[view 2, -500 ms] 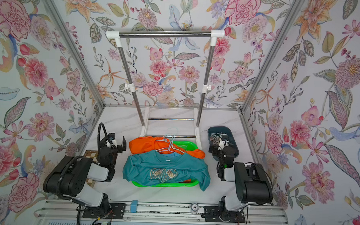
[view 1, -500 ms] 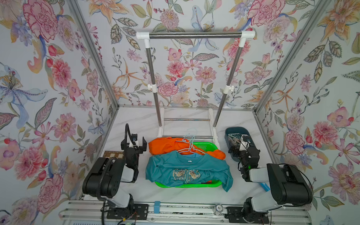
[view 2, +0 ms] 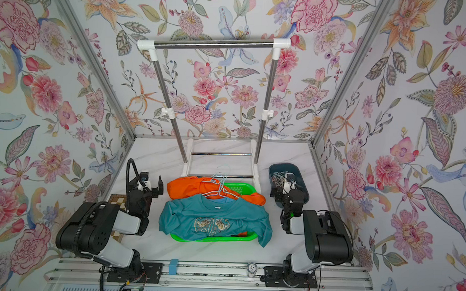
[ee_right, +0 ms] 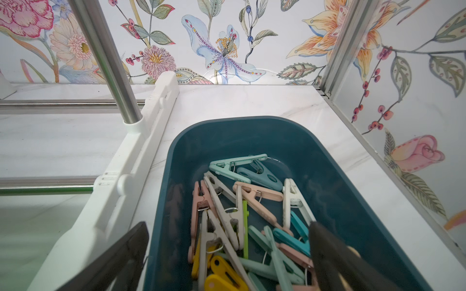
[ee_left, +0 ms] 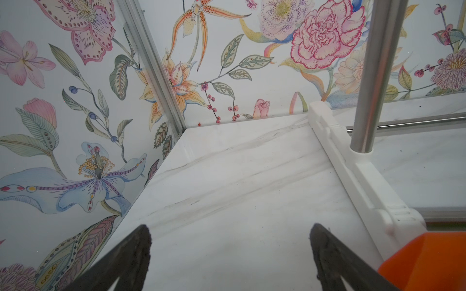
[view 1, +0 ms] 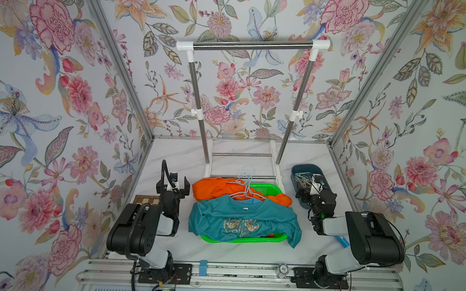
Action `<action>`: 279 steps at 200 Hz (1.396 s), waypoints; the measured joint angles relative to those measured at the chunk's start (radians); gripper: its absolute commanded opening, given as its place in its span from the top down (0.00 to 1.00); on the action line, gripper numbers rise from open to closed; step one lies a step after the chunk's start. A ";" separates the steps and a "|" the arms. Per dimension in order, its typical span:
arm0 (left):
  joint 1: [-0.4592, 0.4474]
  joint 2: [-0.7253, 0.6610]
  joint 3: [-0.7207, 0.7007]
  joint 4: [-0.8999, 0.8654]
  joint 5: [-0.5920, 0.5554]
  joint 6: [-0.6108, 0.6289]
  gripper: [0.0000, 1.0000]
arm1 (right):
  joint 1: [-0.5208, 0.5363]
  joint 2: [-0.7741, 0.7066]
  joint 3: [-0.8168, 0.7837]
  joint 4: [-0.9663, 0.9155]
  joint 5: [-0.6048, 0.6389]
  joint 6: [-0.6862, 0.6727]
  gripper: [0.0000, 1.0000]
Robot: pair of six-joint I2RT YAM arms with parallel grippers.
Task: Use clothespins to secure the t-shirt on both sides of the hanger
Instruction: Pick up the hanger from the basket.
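Fetching the first clothespin; nothing is clipped to the hanger yet.

The clothespins [ee_right: 242, 221] lie jumbled in the dark teal bin [ee_right: 327, 156] just beside the rack's [ee_right: 141, 151] right foot. Their long axes cross every way, though several run along the bin's length. My right end effector [ee_right: 228, 226] hangs over the pile, jaws wide and empty. I judge this the pick step: next I must single out one top pin and close across its handle end. The teal t-shirt [view 1: 240, 218] on its hanger [view 1: 245, 190] lies over the green basket [view 1: 250, 240] in front of the rack, collar and hook toward it, shoulders parallel to its bar. My left end effector [ee_left: 229, 229] hovers open over bare table [ee_left: 239, 189] by the rack's left foot.
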 measured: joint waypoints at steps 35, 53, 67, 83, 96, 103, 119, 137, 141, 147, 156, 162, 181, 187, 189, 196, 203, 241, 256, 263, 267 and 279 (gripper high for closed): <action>0.000 0.000 0.000 0.000 0.000 0.000 0.00 | 0.000 0.000 0.000 0.000 0.000 0.000 0.01; 0.000 0.000 0.000 0.000 0.000 0.000 0.00 | 0.000 0.000 0.000 0.000 0.000 0.000 0.01; 0.000 0.000 0.000 0.000 0.000 0.000 0.00 | -0.001 0.000 0.000 0.000 0.000 0.000 0.01; 0.000 0.000 0.000 0.000 0.000 0.000 0.00 | -0.001 0.000 0.000 0.000 0.000 0.000 0.01; 0.000 0.000 0.000 0.000 0.000 0.000 0.00 | -0.001 0.000 0.000 0.000 0.000 0.000 0.01; 0.000 0.000 0.000 0.000 0.001 0.000 0.00 | -0.001 0.000 0.000 -0.001 0.000 0.000 0.01; 0.000 -0.001 0.000 0.000 0.001 0.000 0.00 | 0.002 -0.032 0.010 -0.058 0.013 0.000 0.01; 0.000 -0.034 -0.007 -0.003 -0.006 0.000 0.00 | 0.011 -0.134 0.047 -0.180 0.050 0.000 0.01; 0.000 -0.051 -0.009 -0.006 -0.011 0.000 0.00 | 0.014 -0.159 0.056 -0.204 0.064 0.000 0.01; 0.000 -0.078 -0.010 -0.014 -0.017 -0.001 0.00 | 0.019 -0.203 0.074 -0.238 0.083 0.001 0.01; -0.001 -0.123 -0.010 -0.031 -0.035 -0.003 0.00 | 0.027 -0.266 0.100 -0.291 0.119 0.003 0.01; -0.001 -0.157 -0.010 -0.048 -0.048 -0.006 0.00 | 0.033 -0.312 0.115 -0.324 0.143 0.004 0.01; -0.002 -0.263 0.006 -0.139 -0.103 -0.031 0.00 | 0.075 -0.447 0.140 -0.424 0.249 0.009 0.01; -0.003 -0.291 0.019 -0.175 -0.125 -0.047 0.00 | 0.098 -0.486 0.144 -0.455 0.286 0.010 0.01; -0.003 -0.299 0.024 -0.188 -0.132 -0.051 0.00 | 0.106 -0.498 0.145 -0.466 0.302 0.011 0.01; -0.003 -0.328 0.045 -0.233 -0.158 -0.073 0.00 | 0.135 -0.536 0.147 -0.498 0.341 0.008 0.01; -0.003 -0.352 0.064 -0.275 -0.182 -0.093 0.00 | 0.171 -0.575 0.149 -0.535 0.384 0.005 0.01; -0.005 -0.486 0.198 -0.570 -0.348 -0.317 0.00 | 0.362 -0.701 0.265 -0.810 0.537 -0.006 0.01; -0.005 -0.544 0.269 -0.771 -0.451 -0.528 0.00 | 0.437 -0.727 0.343 -0.914 0.556 -0.003 0.01; -0.005 -0.571 0.294 -0.850 -0.487 -0.613 0.00 | 0.467 -0.735 0.374 -0.958 0.555 0.004 0.01; -0.005 -0.586 0.301 -0.880 -0.502 -0.639 0.00 | 0.481 -0.737 0.390 -0.980 0.554 0.009 0.01; -0.005 -0.637 0.304 -0.937 -0.517 -0.692 0.00 | 0.521 -0.732 0.450 -1.067 0.547 0.032 0.01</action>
